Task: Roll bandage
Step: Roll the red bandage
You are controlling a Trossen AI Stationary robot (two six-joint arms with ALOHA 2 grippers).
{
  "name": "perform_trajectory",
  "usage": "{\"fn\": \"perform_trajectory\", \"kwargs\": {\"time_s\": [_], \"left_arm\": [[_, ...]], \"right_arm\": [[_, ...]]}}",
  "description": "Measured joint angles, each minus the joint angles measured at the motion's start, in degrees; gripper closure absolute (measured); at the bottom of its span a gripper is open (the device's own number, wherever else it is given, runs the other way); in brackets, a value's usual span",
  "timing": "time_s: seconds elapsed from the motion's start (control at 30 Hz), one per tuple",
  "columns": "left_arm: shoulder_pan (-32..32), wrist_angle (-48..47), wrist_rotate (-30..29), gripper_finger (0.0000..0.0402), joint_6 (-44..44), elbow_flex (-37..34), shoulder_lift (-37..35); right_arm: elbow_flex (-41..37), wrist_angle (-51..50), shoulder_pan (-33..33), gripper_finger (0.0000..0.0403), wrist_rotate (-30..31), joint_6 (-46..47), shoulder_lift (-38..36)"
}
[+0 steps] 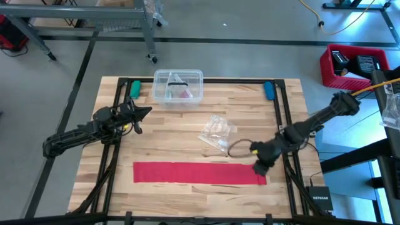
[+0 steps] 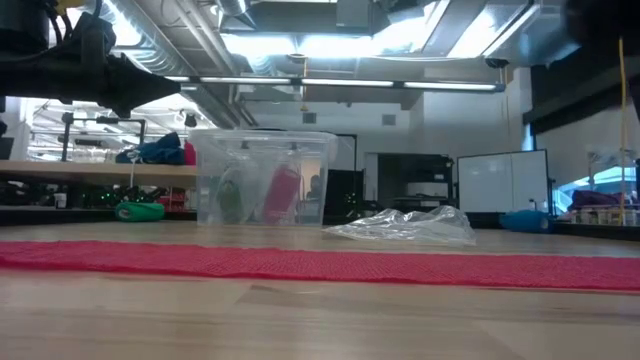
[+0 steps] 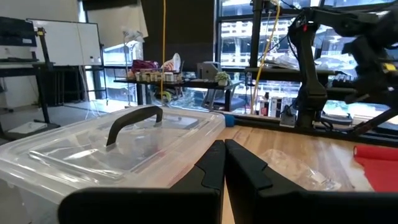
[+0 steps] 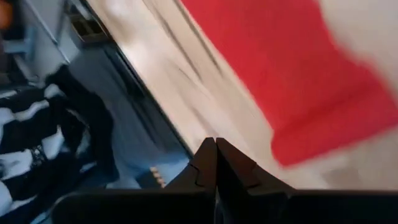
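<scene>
The bandage [image 1: 199, 173] is seen laid out flat and full length along the near part of the table [image 1: 187, 131], nothing rolled yet; a strip spread this way gives a free end to start a roll from. The right gripper [image 1: 260, 169] is found just over the bandage's right-hand end, fingers clenched together and nothing held; from that spot the end could be pressed or tucked, it is judged. The left gripper [image 1: 145, 112] is parked well back from the bandage, close to the clear plastic box [image 1: 178, 87], fingers likewise pressed shut and empty, apparently kept out of the way. The box is set beyond the bandage at the table's far side, lid on, something red-pink and something green visible inside. A crumpled plastic wrapper [image 1: 217, 132] is left between box and bandage, presumably discarded packaging, with a thin dark loop [image 1: 237, 147] beside it. On writing: nothing is readable on the bandage, box or wrapper. A small black device [image 1: 320, 199], on the table's right edge past the bandage's right end, carries pale lettering that appears to read NETGEAR.
</scene>
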Motion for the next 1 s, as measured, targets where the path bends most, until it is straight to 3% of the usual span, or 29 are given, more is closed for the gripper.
{"fn": "perform_trajectory", "kwargs": {"time_s": [0.17, 0.43, 0.57, 0.73, 1.0], "left_arm": [[0.0, 0.0, 0.0, 0.0398, -0.1, 0.0, 0.0], [0.0, -0.1, 0.0, 0.0398, 0.2, 0.0, 0.0], [0.0, -0.1, 0.0, 0.0398, 0.1, 0.0, 0.0], [0.0, -0.2, 0.0, 0.0398, 0.0, 0.0, 0.0], [0.0, -0.5, 0.0, 0.0398, 0.5, 0.0, 0.0]], "right_arm": [[0.0, -3.1, 7.0, 0.0367, 7.9, 9.7, 1.4], [0.0, -8.5, 11.7, 0.0237, 11.8, 20.2, 4.2], [0.0, -9.3, 13.0, 0.0191, 13.9, 22.4, 7.0], [0.0, -8.6, 12.9, 0.0167, 12.8, 22.8, 11.1], [0.0, -8.2, 12.9, 0.0165, 12.4, 22.4, 17.3]]}}
